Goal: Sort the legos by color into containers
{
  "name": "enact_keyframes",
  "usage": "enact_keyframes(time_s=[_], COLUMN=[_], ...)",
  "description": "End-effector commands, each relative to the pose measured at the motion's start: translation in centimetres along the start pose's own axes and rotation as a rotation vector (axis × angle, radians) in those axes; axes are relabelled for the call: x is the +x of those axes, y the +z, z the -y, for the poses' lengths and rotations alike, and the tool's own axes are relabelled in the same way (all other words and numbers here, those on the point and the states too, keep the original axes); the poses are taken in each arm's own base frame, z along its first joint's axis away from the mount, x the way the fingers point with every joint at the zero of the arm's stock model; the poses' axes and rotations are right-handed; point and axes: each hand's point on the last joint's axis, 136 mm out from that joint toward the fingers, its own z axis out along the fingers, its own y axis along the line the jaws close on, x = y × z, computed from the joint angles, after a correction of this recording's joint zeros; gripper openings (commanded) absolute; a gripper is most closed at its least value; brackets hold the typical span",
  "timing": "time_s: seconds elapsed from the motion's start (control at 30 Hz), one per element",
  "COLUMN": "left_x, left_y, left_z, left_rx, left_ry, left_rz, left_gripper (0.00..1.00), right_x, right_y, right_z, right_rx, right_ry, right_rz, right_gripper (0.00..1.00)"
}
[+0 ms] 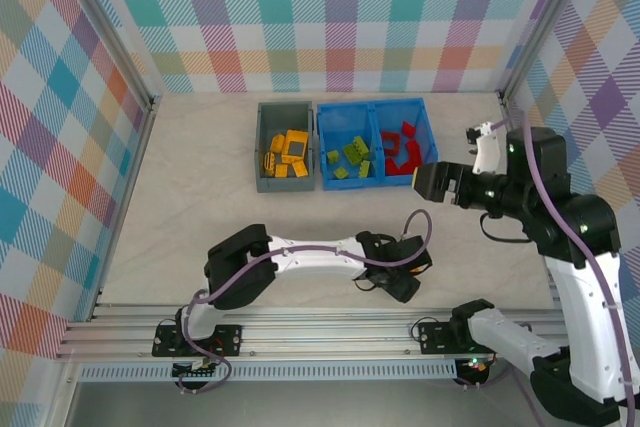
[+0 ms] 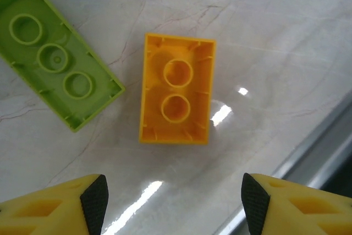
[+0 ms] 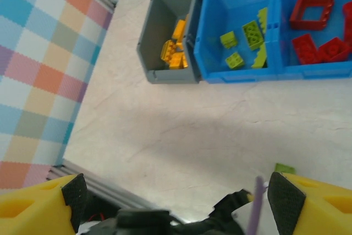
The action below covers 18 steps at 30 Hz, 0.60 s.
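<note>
Inside the bins [image 1: 370,104] most legos [image 1: 285,152] are lying sorted, a yellow brick [image 2: 177,89] and green brick [image 2: 55,56] waiting below the left gripper [image 2: 175,202], spread empty like the right gripper [image 3: 180,202].

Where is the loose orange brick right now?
In the left wrist view, the orange brick lies underside-up on the table, just right of a lime green brick, ahead of the left hand.

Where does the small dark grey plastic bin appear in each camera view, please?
Top external: the small dark grey plastic bin sits upper centre, holding yellow bricks.
Right wrist: top centre.
Shared landmark: the bright blue two-compartment plastic bin directly on its right.
</note>
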Motion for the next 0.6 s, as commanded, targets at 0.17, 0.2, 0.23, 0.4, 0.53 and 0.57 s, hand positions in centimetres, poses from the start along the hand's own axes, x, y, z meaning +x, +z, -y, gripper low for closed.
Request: enact_keyframes(time_s=[0.17,0.2,0.23,0.4,0.53,0.57], left_x=[-0.6,-0.8,-1.0,-1.7,-2.1,-2.2], left_y=[1.9,2.1,2.2,3.0,3.5,3.6], left_z=[0.1,0.2,0.3,0.3,0.2,0.3], left_rx=[-0.08,-0.079,-0.076,-0.105,-0.125,-0.123], left_ry=[0.026,0.031,0.037,0.056,0.08,0.083], left_rz=[-0.018,-0.016,-0.012,-0.012,-0.008,-0.008], left_gripper=[0.67,0.67,0.67,0.64,0.61,0.58], right_x=[3.2,3.5,3.8,4.6,5.0,5.1], right_y=[-4.2,-4.9,-5.8,-7.5,-7.3,-7.3], right_z=[3.2,4.0,4.8,6.0,5.8,5.8], right_rx=[0.213,0.265,0.313,0.384,0.366,0.364], right_ry=[0.195,0.216,0.237,0.256,0.262,0.264], right_rz=[-0.015,-0.005,0.016,0.042,0.033,0.034], right_gripper=[0.75,0.74,0.73,0.72,0.71,0.71])
